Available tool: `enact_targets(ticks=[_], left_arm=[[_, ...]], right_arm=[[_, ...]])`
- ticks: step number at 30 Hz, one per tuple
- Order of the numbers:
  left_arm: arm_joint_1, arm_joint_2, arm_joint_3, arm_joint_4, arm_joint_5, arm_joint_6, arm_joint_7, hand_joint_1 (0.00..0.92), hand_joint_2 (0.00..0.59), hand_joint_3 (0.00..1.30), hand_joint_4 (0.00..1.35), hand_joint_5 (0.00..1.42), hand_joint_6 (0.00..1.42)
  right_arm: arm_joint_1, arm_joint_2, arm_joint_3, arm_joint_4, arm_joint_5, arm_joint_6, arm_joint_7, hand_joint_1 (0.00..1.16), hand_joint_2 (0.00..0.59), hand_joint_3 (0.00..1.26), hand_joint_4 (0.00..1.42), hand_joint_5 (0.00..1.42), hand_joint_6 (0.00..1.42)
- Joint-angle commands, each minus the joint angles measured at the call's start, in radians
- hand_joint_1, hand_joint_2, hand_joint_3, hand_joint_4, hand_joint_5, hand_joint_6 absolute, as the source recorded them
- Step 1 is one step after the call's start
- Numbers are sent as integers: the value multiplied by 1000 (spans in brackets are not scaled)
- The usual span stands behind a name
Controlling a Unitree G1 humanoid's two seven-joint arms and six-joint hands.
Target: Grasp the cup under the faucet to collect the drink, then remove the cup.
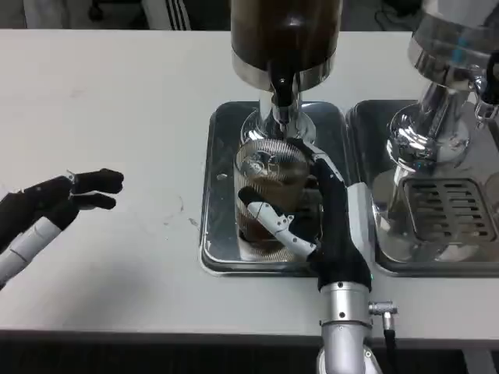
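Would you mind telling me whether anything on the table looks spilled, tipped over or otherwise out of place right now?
Nothing stands out. The cup stands upright on the metal tray beneath the faucet, held by the right hand, with dark drink inside. No puddle is visible on the tray or the table. The left hand waits apart, holding nothing.

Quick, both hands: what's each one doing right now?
Left hand: open, holding nothing, over the table.
Right hand: fingers wrapped around the cup under the faucet.
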Motion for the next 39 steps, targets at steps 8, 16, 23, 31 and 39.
enact_targets(ticks=[8,16,23,31,39], left_arm=[[-6,20,-20,13,15,2,-8,0,91,331,279,322,243],[-12,23,-30,24,14,-2,-4,0,96,331,284,322,244],[-14,22,-35,29,15,-6,-2,0,98,332,288,325,244],[-22,22,-40,33,16,-7,-3,0,99,338,289,327,244],[-29,24,-40,43,17,-11,-3,0,99,339,289,327,244]], right_arm=[[21,1,5,-2,-18,-39,-68,680,221,387,573,650,765],[26,-3,7,-5,-30,-47,-87,680,221,404,585,657,775],[30,-17,14,-24,-57,-55,-122,685,225,438,615,701,845],[46,-29,21,-63,-91,-63,-167,726,229,479,678,761,946],[58,-39,33,-90,-110,-68,-207,770,224,524,708,811,1019]])
